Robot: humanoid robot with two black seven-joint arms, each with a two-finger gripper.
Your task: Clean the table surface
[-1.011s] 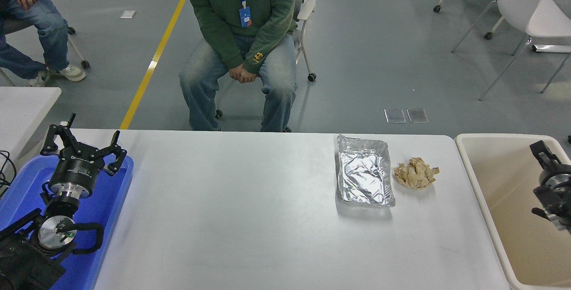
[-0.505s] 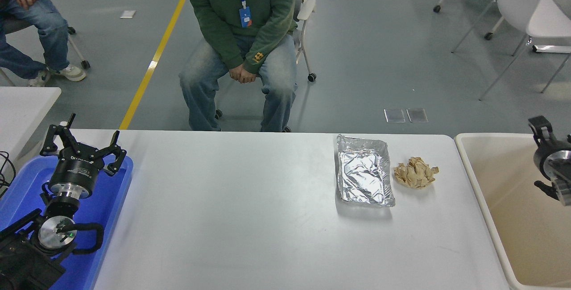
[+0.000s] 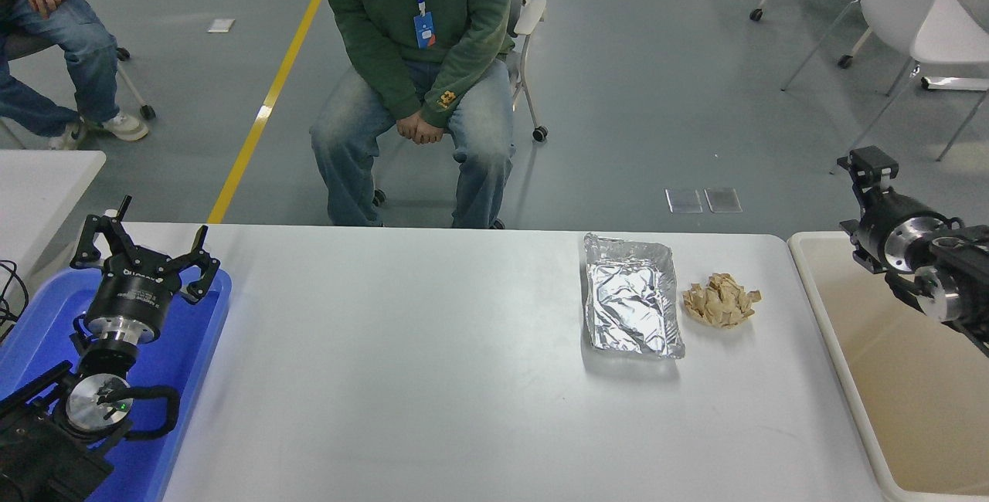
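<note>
The table surface point(image 3: 433, 363) is a wide white-grey top. On its right part lies a crumpled silver foil tray point(image 3: 632, 305), and just right of it a wad of crumpled brown paper point(image 3: 720, 301). My right gripper point(image 3: 871, 170) comes in from the right edge and hangs above the far left corner of the beige bin, well right of the paper wad and clear of the table. It holds nothing that I can see. My left gripper point(image 3: 143, 255) is parked open over the blue tray at the lower left.
A large beige bin point(image 3: 842, 347) stands against the table's right end. A blue plastic tray point(image 3: 205, 332) sits at the left edge. A person in a green hoodie point(image 3: 421, 46) sits behind the far side. A smaller white table's corner point(image 3: 46, 178) shows at left.
My right arm has risen out of the bin and swung up and to the left, to above the bin's far left corner. The left arm, foil tray and paper have not moved.
</note>
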